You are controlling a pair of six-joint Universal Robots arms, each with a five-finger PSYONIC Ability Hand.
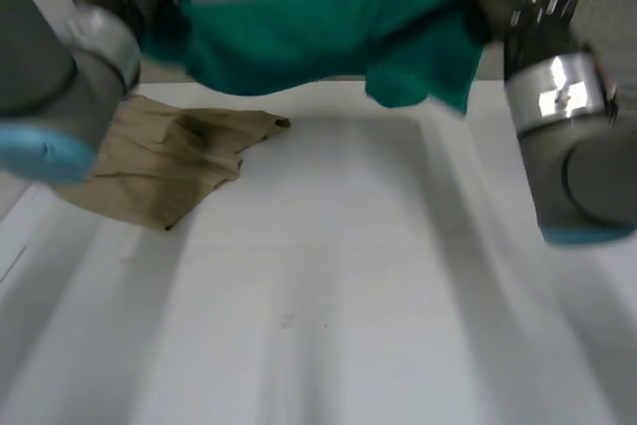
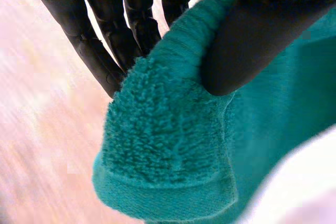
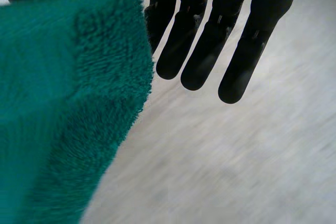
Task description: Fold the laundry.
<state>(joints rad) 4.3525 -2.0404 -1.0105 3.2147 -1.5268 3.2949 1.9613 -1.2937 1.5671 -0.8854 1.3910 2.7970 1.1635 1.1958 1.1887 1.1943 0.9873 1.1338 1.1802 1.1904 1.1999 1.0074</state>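
Aloft at the twelve o'clock edge of the white table (image 1: pixel 348 296), a green towel (image 1: pixel 318 37) hangs stretched between the robot's two arms, sagging a little in the middle and clear of the surface. The left hand (image 2: pixel 131 24) pinches one end: its thumb presses down on the terry pile while the straight fingers back the cloth from behind, with a hemmed corner drooping below the grip. The right hand (image 3: pixel 210 40) holds the other end beside its straight, close-set fingers. The cloth appears to be nipped against the innermost finger, though the contact itself is hard to make out. Holding the towel by both ends in the air seems meant to pull it flat and find its edges, so that it can be laid square on the open middle of the table for the first fold. A crumpled tan cloth (image 1: pixel 159 161) lies at about ten o'clock, near the left arm (image 1: pixel 50 87) and well apart from the towel, apparently waiting its turn.
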